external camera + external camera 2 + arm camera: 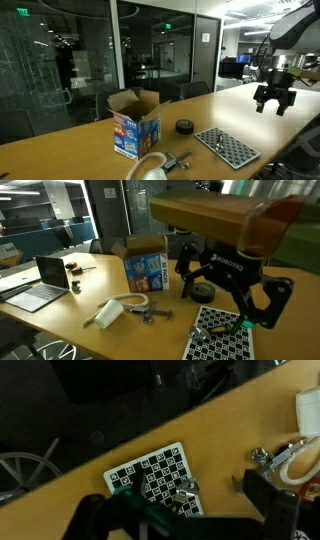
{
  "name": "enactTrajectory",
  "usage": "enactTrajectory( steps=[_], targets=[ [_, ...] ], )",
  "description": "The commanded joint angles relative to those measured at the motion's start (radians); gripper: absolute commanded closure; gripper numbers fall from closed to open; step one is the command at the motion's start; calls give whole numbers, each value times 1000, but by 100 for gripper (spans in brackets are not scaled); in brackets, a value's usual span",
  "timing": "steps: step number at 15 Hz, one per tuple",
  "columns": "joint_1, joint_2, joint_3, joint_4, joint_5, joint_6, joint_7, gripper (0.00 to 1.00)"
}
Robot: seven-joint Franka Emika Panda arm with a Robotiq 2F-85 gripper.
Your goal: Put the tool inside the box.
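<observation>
The box (pixel 135 122) is brown cardboard with blue printed sides and upright flaps; it stands on the wooden table in both exterior views (pixel 148 270). A small metal tool (pixel 180 160) lies on the table in front of it, also seen in an exterior view (pixel 150 313) and at the right edge of the wrist view (pixel 268 457). My gripper (pixel 273 101) hangs open and empty in the air, well to the side of the box and above the checkerboard's far side (pixel 222 305). In the wrist view its jaws (pixel 185 520) frame the board.
A black-and-white checkerboard (pixel 226 146) lies flat with a small metal piece (pixel 183 490) on it. A black roll (pixel 185 127) sits beside the box. A white object (pixel 110 312) lies by the tool. A laptop (pixel 40 280) stands further along the table.
</observation>
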Motion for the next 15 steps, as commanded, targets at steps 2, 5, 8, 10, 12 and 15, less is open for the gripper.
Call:
enactTrajectory(
  steps=[2, 5, 8, 10, 12, 15],
  targets=[
    [-20, 2, 19, 4, 10, -3, -8, 0],
    [-20, 2, 19, 4, 10, -3, -8, 0],
    [-27, 14, 31, 6, 8, 2, 30, 0],
    [-34, 40, 52, 17, 13, 12, 103, 0],
    [-35, 75, 82, 30, 19, 30, 196, 0],
    [-23, 147, 127, 53, 33, 84, 326, 0]
  ],
)
